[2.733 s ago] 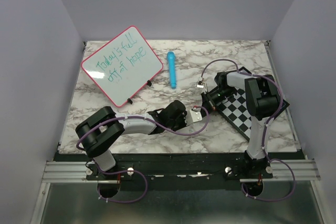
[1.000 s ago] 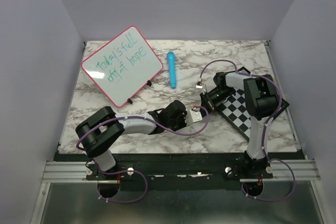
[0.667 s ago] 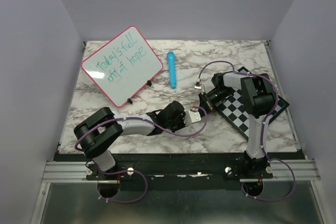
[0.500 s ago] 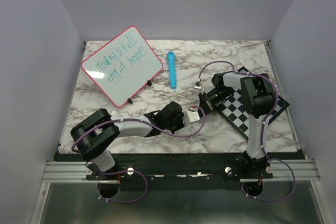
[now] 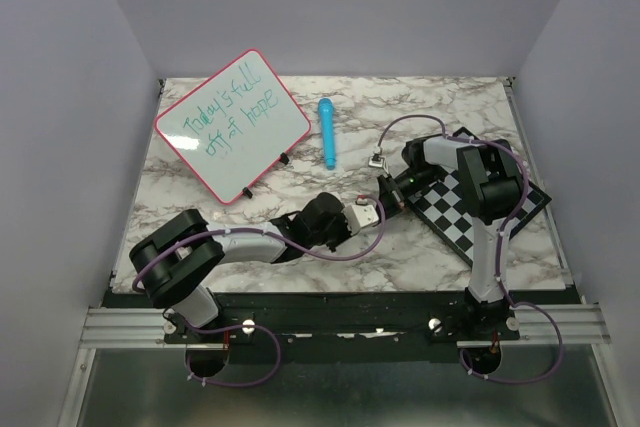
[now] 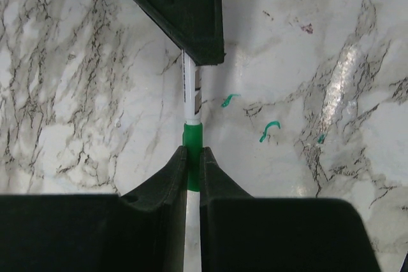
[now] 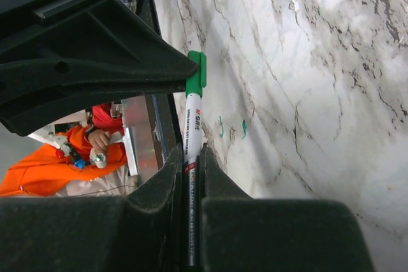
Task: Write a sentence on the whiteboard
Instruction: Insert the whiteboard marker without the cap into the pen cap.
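We're inside a box of pale lilac walls (image 5: 60,97), looking down on a white, grey-veined marble-pattern tabletop (image 5: 450,107). The flat glossy white rectangular whiteboard with its thin pink-red rim (image 5: 275,137) lies tilted in the upper left of the overhead view. The green handwritten sentence (image 5: 228,117) runs across it in two lines. Just right of it lies a bright blue cylindrical pen (image 5: 327,133), and a black-and-white checkered board (image 5: 450,219) sits at right under the right arm.

Centre of the frame, the left tool (image 5: 372,209) and the right tool (image 5: 388,190) meet nose to nose, well apart from the whiteboard. From above, what's between them is too small to read.

The wrist cameras settle it. In the left wrist view, the left tool (image 6: 193,154) is clamped on the green cap (image 6: 193,137) of a white-barrelled marker pen (image 6: 190,87), whose far end runs into the other tool. In the right wrist view, the right tool (image 7: 191,154) is closed tight on that pen's barrel (image 7: 192,125). Both close views also catch small green scribble marks (image 6: 271,129) on the marble beside the pen, which the overhead view doesn't resolve.
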`<move>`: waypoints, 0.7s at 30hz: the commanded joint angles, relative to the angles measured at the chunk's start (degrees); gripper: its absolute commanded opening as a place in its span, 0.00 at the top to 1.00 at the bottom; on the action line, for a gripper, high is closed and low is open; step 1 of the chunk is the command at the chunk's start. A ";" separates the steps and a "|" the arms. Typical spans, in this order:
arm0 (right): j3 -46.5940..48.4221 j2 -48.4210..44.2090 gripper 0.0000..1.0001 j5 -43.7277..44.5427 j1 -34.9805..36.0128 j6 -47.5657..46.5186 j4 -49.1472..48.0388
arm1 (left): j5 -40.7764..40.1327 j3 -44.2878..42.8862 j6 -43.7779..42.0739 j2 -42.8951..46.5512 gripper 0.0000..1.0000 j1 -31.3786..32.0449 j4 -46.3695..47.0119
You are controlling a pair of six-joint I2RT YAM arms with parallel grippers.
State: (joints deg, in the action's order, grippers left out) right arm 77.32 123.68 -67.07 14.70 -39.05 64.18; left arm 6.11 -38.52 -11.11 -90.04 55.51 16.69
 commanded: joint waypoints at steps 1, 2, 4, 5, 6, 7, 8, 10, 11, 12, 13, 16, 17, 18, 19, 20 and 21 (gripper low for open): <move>2.31 1.65 0.99 -5.97 0.86 -2.87 3.31 | 2.24 -0.23 2.50 0.83 0.83 -0.22 6.16; 2.40 1.74 0.99 -6.06 0.86 -3.05 3.49 | 2.24 -0.41 2.59 0.57 0.84 -0.22 6.60; 2.40 1.74 1.00 -6.06 0.86 -3.31 3.75 | 1.54 -0.94 2.94 0.13 0.83 -0.40 7.74; 2.31 1.66 1.00 -6.06 0.86 -3.40 3.67 | 1.45 -0.94 3.20 -0.13 0.83 -0.49 8.18; 2.40 1.65 0.99 -6.06 0.77 -3.40 3.67 | 1.28 -1.11 3.38 -0.31 0.82 -0.66 8.97; 2.31 1.57 0.99 -5.88 0.86 -3.32 3.49 | 1.10 -1.38 3.55 -0.92 0.82 -0.75 9.24; 2.31 1.57 0.99 -5.71 0.86 -3.05 3.32 | 0.92 -1.64 3.73 -1.19 0.81 -0.84 9.41; 2.14 1.57 0.99 -5.09 0.86 -2.70 2.62 | 0.66 -2.08 3.99 -1.80 0.79 -0.84 9.68; 2.05 1.39 0.99 -4.66 0.86 -1.92 2.18 | 0.48 -2.08 4.08 -1.98 0.78 -0.84 9.77; 1.87 1.39 0.99 -4.30 0.86 -1.30 1.57 | 0.48 -2.08 4.34 -1.98 0.77 -0.84 10.12; 1.44 1.13 0.99 -3.34 0.86 -0.69 0.17 | 0.48 -1.91 4.35 -1.81 0.76 -0.84 10.03; 0.82 0.51 0.99 -1.76 0.77 1.78 -2.12 | 0.22 -1.47 4.43 -1.20 0.72 -0.92 9.24; 0.82 0.34 0.99 -1.49 0.77 2.39 -2.48 | -0.13 -1.29 4.35 -1.02 0.71 -0.93 9.07; 0.82 0.34 0.99 -1.40 0.77 2.66 -2.66 | -0.31 -0.86 4.26 -0.67 0.68 -0.93 9.06; 0.82 0.25 0.99 -1.31 0.86 2.75 -2.83 | -0.66 -0.16 4.26 0.21 0.67 -0.93 8.98; 0.82 0.25 0.99 -1.22 0.77 2.92 -2.84 | -0.92 0.29 4.26 0.65 0.65 -0.93 9.06; 0.90 0.25 0.99 -1.22 0.86 3.01 -2.84 | -1.18 0.64 4.26 1.18 0.63 -0.93 8.98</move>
State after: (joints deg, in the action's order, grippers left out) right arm 78.59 124.14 -68.20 15.07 -37.89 63.29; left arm 6.02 -38.87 -7.25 -91.18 54.74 23.33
